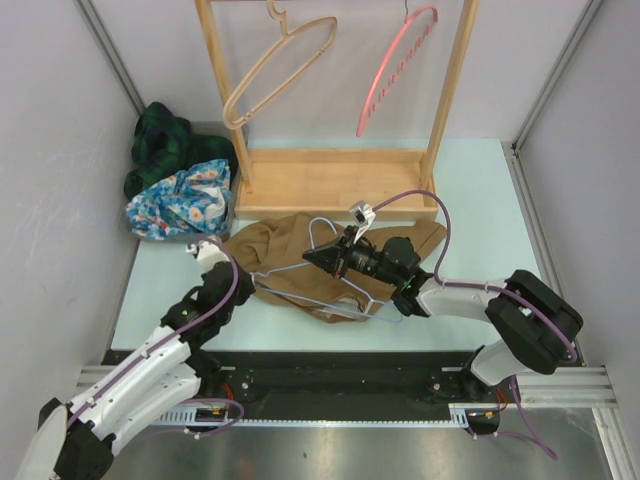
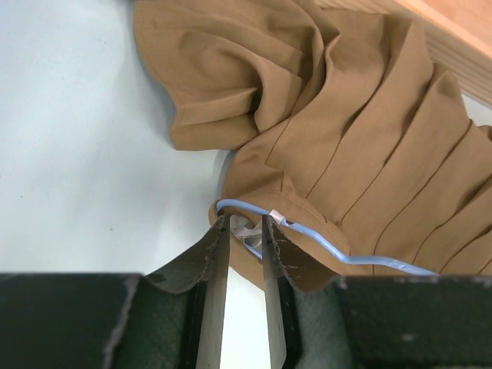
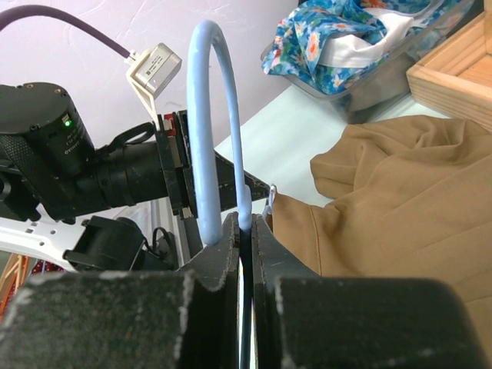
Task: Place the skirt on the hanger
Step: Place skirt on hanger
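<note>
The brown pleated skirt [image 1: 280, 250] lies crumpled on the table in front of the wooden rack. A light blue wire hanger [image 1: 300, 293] lies across it. My right gripper [image 1: 320, 258] is shut on the hanger's neck just below the hook [image 3: 204, 115], which stands upright, with the skirt [image 3: 400, 215] to its right. My left gripper [image 1: 243, 276] is at the hanger's left end. In the left wrist view its jaws [image 2: 244, 227] stand narrowly apart, closed on the hanger's small clip [image 2: 250, 232] at the skirt's waistband [image 2: 346, 115], beside the blue wire [image 2: 369, 260].
The wooden rack [image 1: 330, 180] stands at the back with a wooden hanger [image 1: 275, 65] and a pink hanger [image 1: 395, 70] on its rail. A clear bin of floral cloth [image 1: 180, 205] and a dark plaid garment [image 1: 160, 140] sit at the back left. Grey walls close both sides.
</note>
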Controlling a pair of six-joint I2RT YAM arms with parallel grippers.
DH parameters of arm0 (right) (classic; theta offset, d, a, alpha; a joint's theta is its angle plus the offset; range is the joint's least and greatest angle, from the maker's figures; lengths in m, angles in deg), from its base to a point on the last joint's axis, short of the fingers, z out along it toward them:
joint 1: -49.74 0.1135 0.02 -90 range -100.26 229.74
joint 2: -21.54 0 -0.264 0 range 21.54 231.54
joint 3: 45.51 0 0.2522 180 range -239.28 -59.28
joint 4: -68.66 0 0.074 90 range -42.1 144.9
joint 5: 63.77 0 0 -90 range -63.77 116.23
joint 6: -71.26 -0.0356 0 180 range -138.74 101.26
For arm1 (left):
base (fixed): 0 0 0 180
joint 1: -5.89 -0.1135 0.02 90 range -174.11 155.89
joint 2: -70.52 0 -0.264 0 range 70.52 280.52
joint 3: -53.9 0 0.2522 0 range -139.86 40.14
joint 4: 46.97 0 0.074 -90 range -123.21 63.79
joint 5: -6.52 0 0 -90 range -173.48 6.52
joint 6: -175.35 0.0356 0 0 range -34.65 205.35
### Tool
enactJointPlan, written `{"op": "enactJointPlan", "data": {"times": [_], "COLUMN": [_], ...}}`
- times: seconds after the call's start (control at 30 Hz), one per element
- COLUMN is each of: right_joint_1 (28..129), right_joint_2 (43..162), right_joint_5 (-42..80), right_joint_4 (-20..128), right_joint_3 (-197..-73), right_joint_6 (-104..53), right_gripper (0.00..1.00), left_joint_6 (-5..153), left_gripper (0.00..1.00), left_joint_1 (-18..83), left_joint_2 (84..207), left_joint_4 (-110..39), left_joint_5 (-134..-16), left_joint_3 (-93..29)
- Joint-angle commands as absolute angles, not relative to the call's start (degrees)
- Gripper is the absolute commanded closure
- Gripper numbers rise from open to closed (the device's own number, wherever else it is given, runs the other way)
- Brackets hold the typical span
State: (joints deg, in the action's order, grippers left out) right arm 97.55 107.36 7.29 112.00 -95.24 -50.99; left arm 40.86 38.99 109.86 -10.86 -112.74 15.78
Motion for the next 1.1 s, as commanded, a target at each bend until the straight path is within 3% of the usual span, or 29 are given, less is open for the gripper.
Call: {"op": "enactJointPlan", "data": {"times": [0.0, 0.27, 0.53, 1.07], "right_joint_1": [97.38, 96.85, 96.76, 96.59], "right_joint_2": [107.85, 108.99, 109.17, 115.49], "right_joint_5": [5.93, 5.75, 5.57, 2.32], "right_joint_4": [115.1, 115.1, 115.1, 117.82], "right_joint_3": [-98.38, -99.18, -99.44, -102.52], "right_joint_6": [-52.67, -53.72, -54.16, -56.36], "right_gripper": [1.0, 1.0, 1.0, 1.0], "left_joint_6": [42.37, 43.34, 44.39, 45.8], "left_gripper": [0.74, 0.79, 0.75, 0.74], "left_joint_1": [38.41, 38.41, 38.41, 38.32], "left_joint_2": [107.8, 105.86, 106.73, 111.31], "left_joint_4": [-13.78, -13.61, -15.01, -23.8], "left_joint_5": [-110.99, -110.9, -110.12, -103.35], "left_joint_3": [17.02, 17.64, 18.34, 19.83]}}
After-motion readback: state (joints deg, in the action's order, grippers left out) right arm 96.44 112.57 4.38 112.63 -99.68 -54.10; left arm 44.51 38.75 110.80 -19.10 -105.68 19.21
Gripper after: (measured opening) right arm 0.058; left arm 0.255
